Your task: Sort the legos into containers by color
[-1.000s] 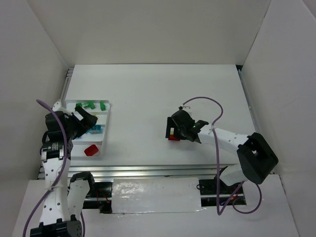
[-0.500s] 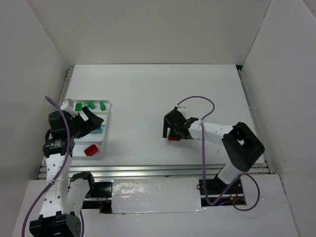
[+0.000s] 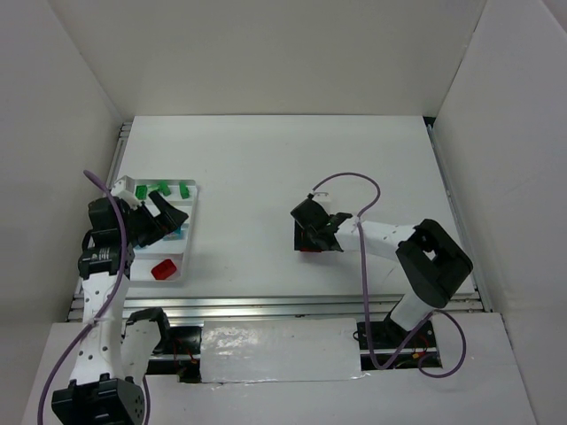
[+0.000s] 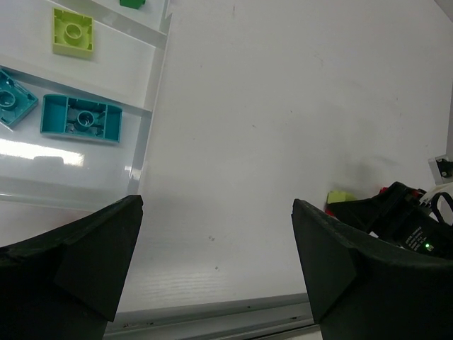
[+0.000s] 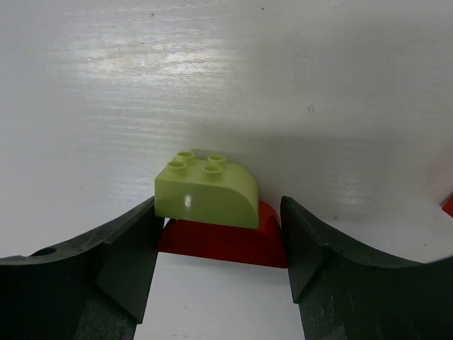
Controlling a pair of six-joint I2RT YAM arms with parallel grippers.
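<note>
Main worry: the lime brick [image 5: 207, 190] is sitting on top of a red brick [image 5: 223, 241], out in the middle of the counter [image 3: 266, 168] and well right of the tray [image 3: 184, 248]. The right claw [image 5: 219, 207] straddles both, with its fingers [image 5: 124, 265] right up against the red one's ends. I can't tell if it's actually squeezing or just bracketing them.

If it lifts the pair as one, two colours end up in the same slot. If they aren't clicked together, the lime one could slide off on the way over.

The left claw [image 4: 216, 205] is spread wide with nothing in it, hanging over the tray near the teal bricks [image 4: 80, 118].

Hard to see:
- Whether the two bricks are snapped together. From above, the claw covers them almost completely.
- A red sliver [image 5: 447, 205] cut off at the right edge of the wrist view. No idea what it is.
- Part of the tray, since the left arm hides it.
</note>
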